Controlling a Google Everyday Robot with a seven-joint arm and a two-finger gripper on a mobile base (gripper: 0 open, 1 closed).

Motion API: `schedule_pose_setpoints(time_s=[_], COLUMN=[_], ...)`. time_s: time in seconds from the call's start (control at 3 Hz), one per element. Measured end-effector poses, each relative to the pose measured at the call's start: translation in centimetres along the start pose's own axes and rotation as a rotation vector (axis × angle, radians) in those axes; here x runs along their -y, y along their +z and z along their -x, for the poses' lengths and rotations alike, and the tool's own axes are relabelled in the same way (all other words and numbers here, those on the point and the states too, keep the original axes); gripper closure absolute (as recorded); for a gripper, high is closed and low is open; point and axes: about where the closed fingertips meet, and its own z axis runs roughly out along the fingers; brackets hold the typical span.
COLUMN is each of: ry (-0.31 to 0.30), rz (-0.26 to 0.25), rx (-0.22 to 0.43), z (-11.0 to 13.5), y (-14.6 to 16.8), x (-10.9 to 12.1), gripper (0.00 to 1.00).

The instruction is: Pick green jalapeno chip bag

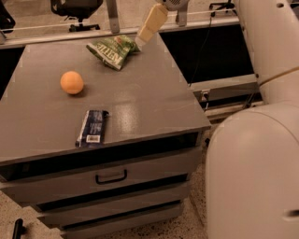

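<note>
The green jalapeno chip bag (112, 49), crumpled with white lettering, lies at the far edge of the grey cabinet top (140, 102). My gripper (141, 40) comes down from the top of the camera view on a cream-coloured link. Its tip is right at the bag's right end in the view, but still well above it. An orange ball (72, 82) sits to the left of the middle. A flat dark blue bar wrapper (92, 127) lies near the front edge.
The cabinet has several drawers; the top one has a dark handle (111, 177). My white arm and body (254, 163) fill the right side. A grey rail (224, 87) runs behind the cabinet on the right. An office chair (77, 8) stands at the far back.
</note>
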Motion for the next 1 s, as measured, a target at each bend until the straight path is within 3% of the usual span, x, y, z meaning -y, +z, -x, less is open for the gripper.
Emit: schedule_pose_setpoints(time_s=[0.33, 1.0], ry=[0.025, 0.024], rz=[0.027, -0.011], rx=[0.072, 0.098], z=[-2.5, -4.2], y=[6.6, 12.8], x=[0.3, 1.2], gripper=[0.0, 0.0])
